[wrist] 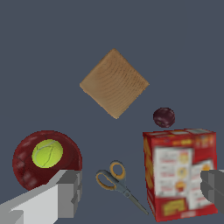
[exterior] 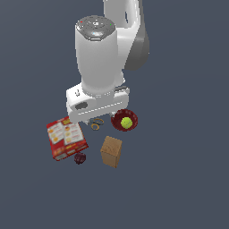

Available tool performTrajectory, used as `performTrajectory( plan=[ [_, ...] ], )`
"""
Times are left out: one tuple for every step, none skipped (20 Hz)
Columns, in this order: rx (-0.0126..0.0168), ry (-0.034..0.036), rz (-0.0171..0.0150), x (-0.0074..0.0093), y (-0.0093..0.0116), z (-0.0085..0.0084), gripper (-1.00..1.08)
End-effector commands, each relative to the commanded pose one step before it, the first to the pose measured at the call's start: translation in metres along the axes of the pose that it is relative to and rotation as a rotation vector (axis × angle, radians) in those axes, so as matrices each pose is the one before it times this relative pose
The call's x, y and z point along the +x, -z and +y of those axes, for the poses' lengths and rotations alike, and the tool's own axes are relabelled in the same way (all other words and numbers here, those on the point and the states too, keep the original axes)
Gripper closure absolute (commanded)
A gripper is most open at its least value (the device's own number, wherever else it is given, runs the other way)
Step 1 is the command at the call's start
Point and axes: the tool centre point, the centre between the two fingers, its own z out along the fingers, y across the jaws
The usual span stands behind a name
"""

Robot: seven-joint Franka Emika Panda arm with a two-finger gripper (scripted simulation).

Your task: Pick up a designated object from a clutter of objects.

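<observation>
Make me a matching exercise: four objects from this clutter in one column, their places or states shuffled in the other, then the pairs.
Things:
1. yellow-green ball
2. plum
3. scissors
4. wooden block

Places:
A. standing on the floor, touching nothing
B. inside the dark red bowl
C. beside a corner of the red box
D. lying on the floor between bowl and box, seen from the wrist

Pairs: 1-B, 2-C, 3-D, 4-A

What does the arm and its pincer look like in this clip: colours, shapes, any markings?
The arm is smooth glossy white, built of rounded cylindrical links, with a grey section behind the upper link. Its end cap is a grey disc carrying small red and green marks. Below sits a boxy white hand housing. In the wrist view the pincer shows blocky, square-edged grey fingers. No cables are visible.
</observation>
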Motion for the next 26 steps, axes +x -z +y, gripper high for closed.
performTrajectory(
  plan=[
    [-0.00262,0.06386,-0.00265,0.00465,-0.01147,0.00957,-0.92],
    [-0.00049,0.02491,-0.00081,0.00150,-0.00464,0.00379,-0.92],
    [-0.00030,0.02488,-0.00068,0.00135,-0.00468,0.00381,-0.92],
    [-0.00013,0.02486,-0.00053,0.00121,-0.00473,0.00381,-0.92],
    [0.00004,0.02482,-0.00038,0.00106,-0.00477,0.00382,-0.92],
    [0.00019,0.02480,-0.00021,0.00093,-0.00481,0.00381,-0.92],
    [0.00033,0.02475,-0.00004,0.00078,-0.00485,0.00380,-0.92],
    [0.00046,0.02470,0.00014,0.00063,-0.00489,0.00379,-0.92],
    [0.00058,0.02466,0.00033,0.00049,-0.00492,0.00377,-0.92],
    [0.00068,0.02461,0.00053,0.00035,-0.00496,0.00375,-0.92],
    [0.00077,0.02454,0.00073,0.00020,-0.00499,0.00373,-0.92],
    [0.00084,0.02449,0.00094,0.00006,-0.00501,0.00369,-0.92],
    [0.00091,0.02442,0.00115,-0.00008,-0.00504,0.00366,-0.92],
    [0.00095,0.02434,0.00136,-0.00023,-0.00506,0.00363,-0.92],
    [0.00099,0.02427,0.00158,-0.00036,-0.00509,0.00358,-0.92],
    [0.00101,0.02419,0.00179,-0.00050,-0.00511,0.00353,-0.92],
    [0.00101,0.02410,0.00201,-0.00064,-0.00512,0.00348,-0.92],
    [0.00100,0.02403,0.00223,-0.00077,-0.00514,0.00342,-0.92],
    [0.00098,0.02393,0.00245,-0.00091,-0.00515,0.00336,-0.92],
    [0.00094,0.02382,0.00266,-0.00105,-0.00516,0.00330,-0.92],
    [0.00089,0.02374,0.00288,-0.00117,-0.00517,0.00322,-0.92],
    [0.00082,0.02362,0.00308,-0.00131,-0.00518,0.00316,-0.92],
    [0.00074,0.02353,0.00329,-0.00143,-0.00518,0.00308,-0.92],
    [0.00065,0.02340,0.00349,-0.00156,-0.00518,0.00300,-0.92],
    [0.00054,0.02329,0.00369,-0.00167,-0.00518,0.00291,-0.92],
    [0.00042,0.02293,0.00384,-0.00178,-0.00513,0.00279,-0.92]
  ],
)
